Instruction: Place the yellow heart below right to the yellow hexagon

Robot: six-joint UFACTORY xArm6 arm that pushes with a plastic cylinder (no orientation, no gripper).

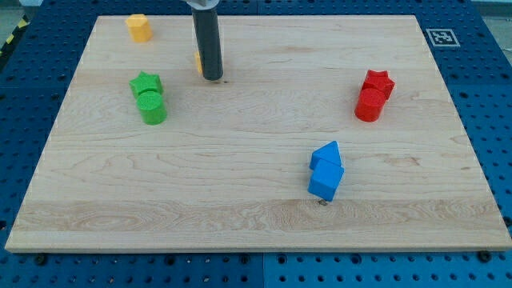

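Observation:
The yellow hexagon (139, 27) sits near the view's top left of the wooden board (256, 232). The yellow heart (198, 61) is almost wholly hidden behind my dark rod; only a thin yellow sliver shows at the rod's left side. My tip (212, 78) rests on the board right against that sliver, to the lower right of the hexagon.
A green star (146, 83) and a green cylinder (152, 108) touch at the left. A red star (378, 82) and a red cylinder (369, 106) touch at the right. Two blue blocks (326, 171) lie together at the lower right. A fiducial tag (441, 37) sits at the top right.

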